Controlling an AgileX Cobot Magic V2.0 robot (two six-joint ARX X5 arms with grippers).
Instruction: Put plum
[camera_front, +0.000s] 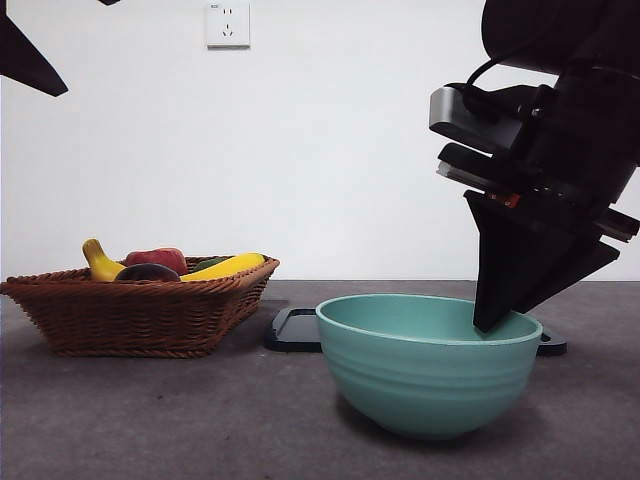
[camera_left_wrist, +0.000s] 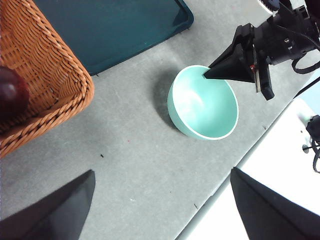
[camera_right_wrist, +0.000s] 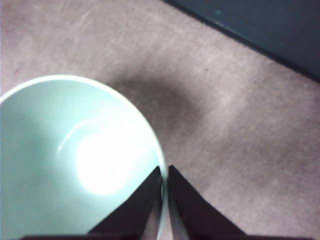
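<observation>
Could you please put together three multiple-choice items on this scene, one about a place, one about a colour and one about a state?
1. Where is the plum?
A. in the wicker basket
B. in the bowl
C. on the tray

2. What colour is the bowl?
A. white
B. pale green
C. orange

3. What is the right hand doing?
A. carrying the plum
B. hanging wide open above the basket
C. closed on the bowl's rim

Answers:
1 A: the dark fruit lies among the bananas in the basket.
2 B: its wall and inside are pale green.
3 C: the right wrist view shows one jaw on either side of the rim, nearly together.
</observation>
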